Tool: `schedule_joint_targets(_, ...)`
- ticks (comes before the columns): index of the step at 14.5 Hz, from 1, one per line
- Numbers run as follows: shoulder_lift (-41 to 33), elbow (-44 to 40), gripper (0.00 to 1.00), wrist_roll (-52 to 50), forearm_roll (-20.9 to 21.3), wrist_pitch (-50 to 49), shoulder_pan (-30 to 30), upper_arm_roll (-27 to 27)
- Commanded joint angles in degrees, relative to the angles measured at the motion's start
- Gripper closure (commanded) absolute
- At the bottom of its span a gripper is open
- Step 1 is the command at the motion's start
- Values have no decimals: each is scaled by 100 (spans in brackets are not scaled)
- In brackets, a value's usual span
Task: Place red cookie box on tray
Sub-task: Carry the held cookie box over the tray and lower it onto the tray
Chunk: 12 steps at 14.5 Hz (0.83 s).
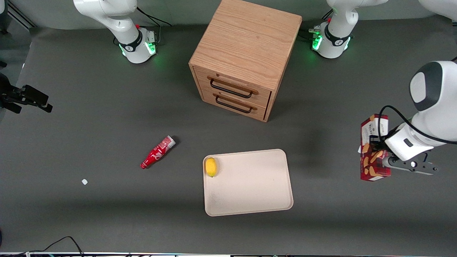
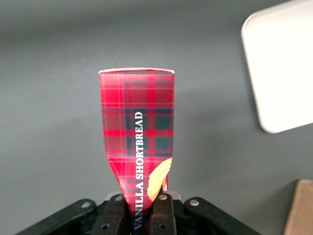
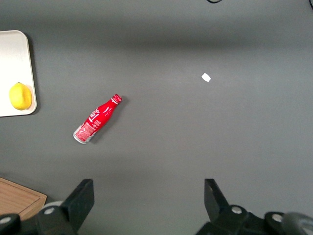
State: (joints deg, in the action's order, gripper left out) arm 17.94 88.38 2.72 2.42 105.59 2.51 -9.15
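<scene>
**Cookie box held in the air, off the tray**

Item 1. Gripper [image 1: 379, 159]: at the working arm's end of the table, raised above the mat. Fingers [image 2: 117, 213] pinch the box near the middle of its length; the carton wall is squeezed narrow between them.

Item 2. Box [image 1: 372, 148]: dark-red tartan carton, lettered "VANILLA SHORTBREAD", with tan cookie pictures on its side. It is held clear of the table, standing roughly on end in the front view, its white panel uppermost. In the left wrist view [image 2: 138, 147] it reaches away from the fingers over bare grey mat. It is well apart from the tray.

Item 3. Tray [image 1: 257, 185]: cream, rectangular, rounded corners, low rim. It lies flat near the middle of the table, nearer the front camera than the cabinet. Two corners show in the left wrist view, beside the box but not under it.

Item 4. Lemon [image 1: 211, 166]: yellow, lying on the tray at the edge that faces the parked arm's end.

Item 5. Bottle [image 1: 157, 152]: red, red cap, lying on its side on the mat, near the tray toward the parked arm's end.

Item 6. Cabinet [image 1: 246, 53]: wooden, two drawers, both closed, with dark handles.

Item 7. White scrap [image 1: 84, 181]: small, on the mat toward the parked arm's end.
</scene>
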Motion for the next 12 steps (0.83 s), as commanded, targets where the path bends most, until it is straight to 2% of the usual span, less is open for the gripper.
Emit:
schedule_joint_targets(1, 411, -618, 100, -832, -49, -205, -188, -210)
schedule_joint_targets(7, 1509, -1498, 100, -2722, 39, 171, -856, -448)
schedule_joint_targets(12, 2309, -1508, 100, -3672, 530, 1120, -1366, -439)
